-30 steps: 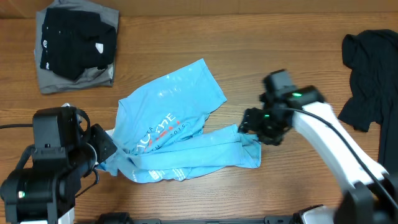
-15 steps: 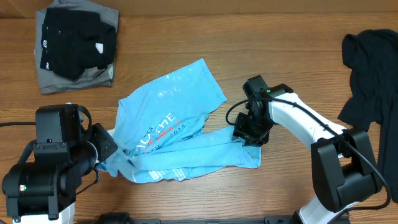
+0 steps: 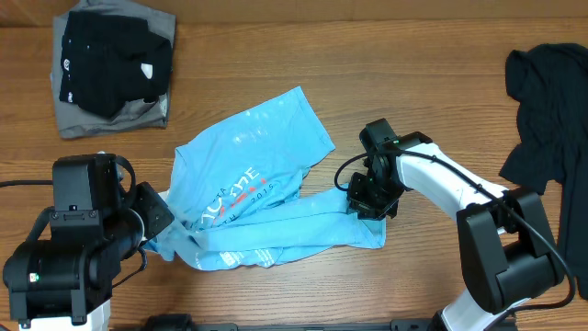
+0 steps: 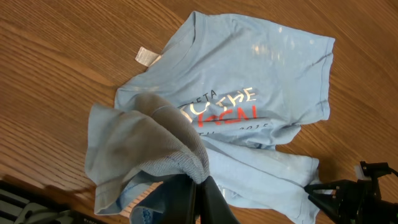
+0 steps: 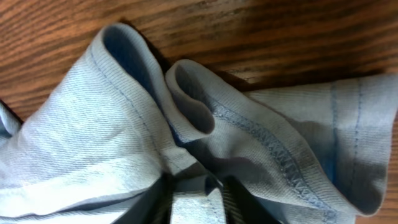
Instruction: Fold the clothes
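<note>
Clamped shut, the left gripper (image 4: 200, 186) has a bunched edge of the light-blue T-shirt (image 3: 248, 156) pinched between its fingers and drawn up off the counter (image 3: 413, 64). The right gripper (image 5: 194, 200) sits at the opposite end of the shirt, its fingers close on either side of a rolled fold by the stitched hem (image 5: 273, 149); whether it has actually bitten I cannot tell.

I judge the shirt light, limp and floppy. It will sag and crease wherever it is unsupported, so I would take it at hems and corners, where the seam gives the fingers something thicker to grip.

It lies mid-counter, rumpled, its lower part doubled into a long band, with white and pink-red lettering (image 4: 231, 106) facing up and a white neck label (image 4: 147, 56) showing. A folded black-on-grey stack (image 3: 112, 69) sits at the back left, and a loose black garment (image 3: 542, 101) at the back right.
</note>
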You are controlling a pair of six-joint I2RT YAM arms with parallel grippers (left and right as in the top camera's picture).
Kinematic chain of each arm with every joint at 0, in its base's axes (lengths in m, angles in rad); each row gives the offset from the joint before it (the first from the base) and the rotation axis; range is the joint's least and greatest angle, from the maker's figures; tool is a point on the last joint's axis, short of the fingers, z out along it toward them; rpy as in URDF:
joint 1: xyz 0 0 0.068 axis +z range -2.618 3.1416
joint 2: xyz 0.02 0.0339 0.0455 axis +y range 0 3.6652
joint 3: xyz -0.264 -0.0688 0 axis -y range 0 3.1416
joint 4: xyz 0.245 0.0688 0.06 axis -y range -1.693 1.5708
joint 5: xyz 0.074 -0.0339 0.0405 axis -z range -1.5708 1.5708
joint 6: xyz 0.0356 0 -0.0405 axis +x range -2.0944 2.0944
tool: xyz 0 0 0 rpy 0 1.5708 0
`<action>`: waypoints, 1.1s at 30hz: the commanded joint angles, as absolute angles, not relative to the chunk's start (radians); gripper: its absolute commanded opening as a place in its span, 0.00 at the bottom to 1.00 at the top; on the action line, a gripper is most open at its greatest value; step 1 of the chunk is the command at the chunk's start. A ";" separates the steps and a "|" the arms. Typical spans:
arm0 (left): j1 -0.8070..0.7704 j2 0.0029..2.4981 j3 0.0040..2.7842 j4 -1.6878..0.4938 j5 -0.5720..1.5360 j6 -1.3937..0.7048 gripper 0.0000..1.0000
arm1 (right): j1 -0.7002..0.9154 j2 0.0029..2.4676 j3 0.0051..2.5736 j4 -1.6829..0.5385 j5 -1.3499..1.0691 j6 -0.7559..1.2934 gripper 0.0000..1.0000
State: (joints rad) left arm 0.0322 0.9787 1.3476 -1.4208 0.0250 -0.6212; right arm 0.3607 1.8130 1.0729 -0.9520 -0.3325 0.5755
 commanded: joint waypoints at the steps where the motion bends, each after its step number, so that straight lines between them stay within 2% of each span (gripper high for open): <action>1: 0.031 0.982 1.349 -1.418 0.018 -0.605 0.04 | 0.358 1.811 1.069 -0.948 -0.323 0.577 0.25; 13: 0.031 0.982 1.349 -1.417 0.015 -0.605 0.04 | 0.358 1.809 1.095 -0.981 -0.289 0.577 0.04; 25: 0.031 0.982 1.349 -1.417 0.015 -0.605 0.04 | 0.358 1.791 1.095 -0.970 -0.231 0.616 0.04; 33: 0.031 0.973 1.351 -1.400 0.028 -0.605 0.04 | 0.358 1.592 1.108 -0.986 -0.209 0.633 0.04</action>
